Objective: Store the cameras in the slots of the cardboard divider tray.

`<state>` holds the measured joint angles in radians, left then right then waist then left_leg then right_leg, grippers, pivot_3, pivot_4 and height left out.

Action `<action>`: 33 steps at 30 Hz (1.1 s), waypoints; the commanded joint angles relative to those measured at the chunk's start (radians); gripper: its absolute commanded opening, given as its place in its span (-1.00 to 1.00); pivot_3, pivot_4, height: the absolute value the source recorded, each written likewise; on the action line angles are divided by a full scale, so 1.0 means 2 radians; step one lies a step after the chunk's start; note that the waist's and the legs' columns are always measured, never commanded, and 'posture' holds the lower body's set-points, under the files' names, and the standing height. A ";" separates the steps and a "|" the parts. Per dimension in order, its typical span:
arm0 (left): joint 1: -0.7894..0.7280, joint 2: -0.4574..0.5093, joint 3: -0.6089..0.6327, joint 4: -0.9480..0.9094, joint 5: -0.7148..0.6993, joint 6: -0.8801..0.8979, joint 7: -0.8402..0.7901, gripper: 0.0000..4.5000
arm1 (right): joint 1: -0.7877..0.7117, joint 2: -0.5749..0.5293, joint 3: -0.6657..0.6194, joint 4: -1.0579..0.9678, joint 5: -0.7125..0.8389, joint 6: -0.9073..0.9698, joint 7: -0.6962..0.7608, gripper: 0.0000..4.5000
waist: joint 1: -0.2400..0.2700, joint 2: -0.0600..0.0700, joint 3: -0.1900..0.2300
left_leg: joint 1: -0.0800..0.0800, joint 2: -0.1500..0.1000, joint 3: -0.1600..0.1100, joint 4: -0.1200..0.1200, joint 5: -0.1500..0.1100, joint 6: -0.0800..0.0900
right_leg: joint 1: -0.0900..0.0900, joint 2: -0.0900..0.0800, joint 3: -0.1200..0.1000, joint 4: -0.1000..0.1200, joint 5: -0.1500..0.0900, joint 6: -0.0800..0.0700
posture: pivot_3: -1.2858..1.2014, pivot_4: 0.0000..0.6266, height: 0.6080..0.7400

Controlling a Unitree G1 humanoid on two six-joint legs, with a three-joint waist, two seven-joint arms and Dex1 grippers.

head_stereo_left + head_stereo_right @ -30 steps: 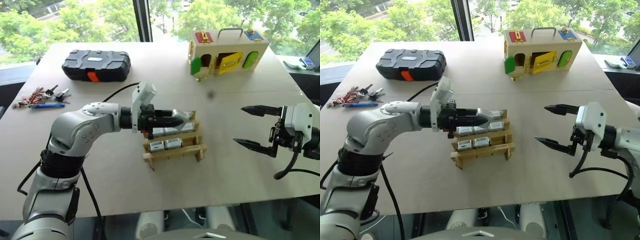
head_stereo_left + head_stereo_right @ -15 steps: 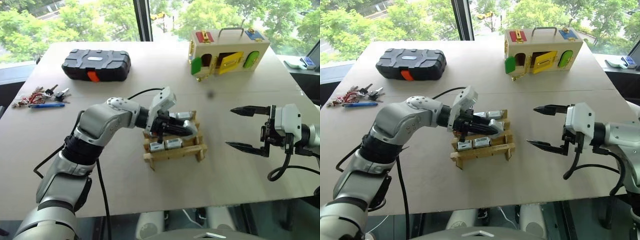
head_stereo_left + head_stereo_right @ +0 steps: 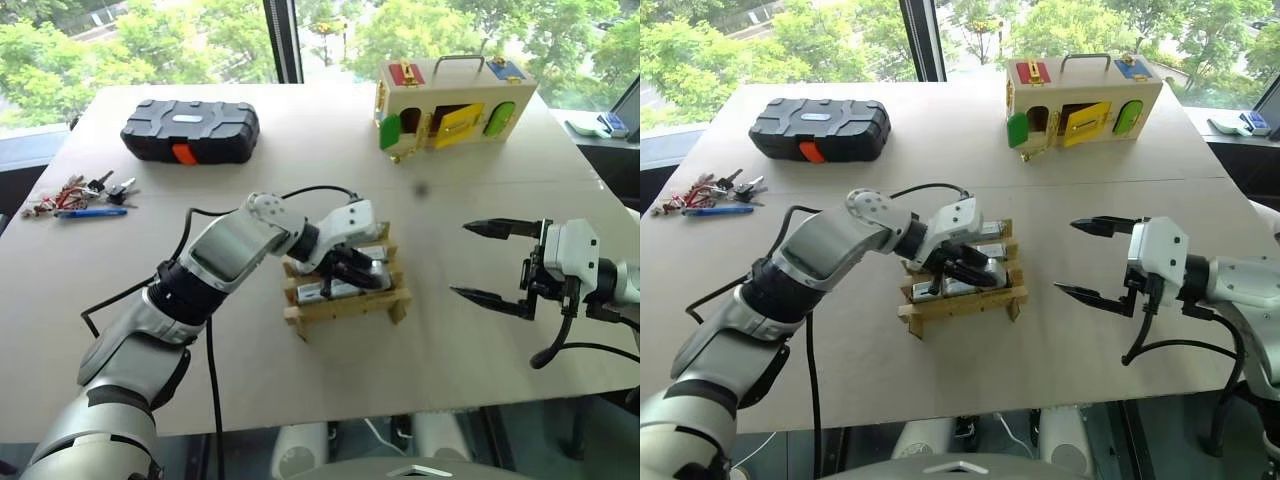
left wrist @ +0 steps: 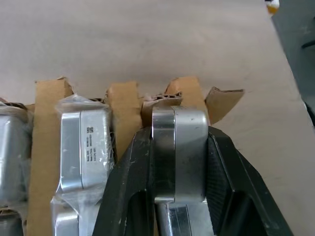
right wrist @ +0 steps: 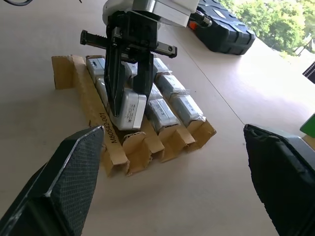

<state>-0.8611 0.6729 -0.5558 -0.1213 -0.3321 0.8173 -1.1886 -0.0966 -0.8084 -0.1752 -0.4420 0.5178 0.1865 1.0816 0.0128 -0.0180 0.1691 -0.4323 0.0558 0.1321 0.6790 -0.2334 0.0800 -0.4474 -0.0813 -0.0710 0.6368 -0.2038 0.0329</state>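
The cardboard divider tray (image 4: 120, 101) is raw, matt corrugated cardboard with frayed edges, the held camera (image 4: 179, 152) looks like smooth brushed metal, its neighbour (image 4: 83, 147) wears crinkly glossy film, the left end effector (image 5: 129, 81) fingers are black textured plastic, and the tabletop (image 3: 300, 390) is matt pale board.

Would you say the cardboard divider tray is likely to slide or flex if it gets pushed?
The cardboard divider tray looks light, thin-walled and unfastened, so a sideways push would probably slide it. Its frayed, bent slat ends suggest it flexes easily. The cameras inside may steady it somewhat.
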 commanded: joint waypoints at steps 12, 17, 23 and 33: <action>0.025 0.011 -0.012 -0.002 0.057 -0.026 0.004 -0.67 | 0.023 -0.001 -0.018 -0.027 0.003 -0.021 -0.012 1.00 | 0.000 0.000 0.000 | 0.001 0.000 0.000 0.000 0.000 0.000 | 0.000 0.000 0.001 0.001 0.000 0.000 | 0.03 -0.52 1.00; 0.030 -0.001 0.047 -0.041 0.012 0.012 0.015 0.56 | 0.033 0.000 -0.022 -0.030 0.006 -0.020 -0.014 1.00 | 0.001 0.000 0.000 | 0.001 0.000 0.000 0.001 0.000 0.000 | 0.000 0.000 0.001 0.001 0.000 0.000 | 0.03 -0.52 1.00; 0.017 -0.020 0.256 -0.045 -0.132 0.118 0.053 0.99 | 0.062 0.012 -0.040 -0.056 0.007 0.015 -0.069 1.00 | 0.001 0.000 0.000 | 0.000 0.000 0.000 0.002 0.000 0.000 | 0.000 0.000 0.001 0.001 0.000 0.000 | 0.03 -0.52 1.00; 0.204 -0.067 0.486 -0.105 -0.177 0.028 0.190 0.99 | 0.080 0.058 -0.037 -0.056 -0.034 0.056 -0.183 1.00 | -0.001 0.000 0.000 | 0.001 0.000 0.000 0.002 0.000 -0.001 | 0.000 0.000 0.001 0.002 0.000 0.000 | 0.03 -0.52 1.00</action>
<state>-0.5091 0.5338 0.3681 -0.2541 -0.6788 0.9252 -0.8398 0.0568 -0.6982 -0.2333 -0.5314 0.4837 0.3236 0.7474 0.0113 -0.0174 0.1685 -0.4311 0.0564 0.1329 0.6826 -0.2328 0.0783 -0.4467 -0.0817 -0.0688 0.6414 -0.2027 0.0316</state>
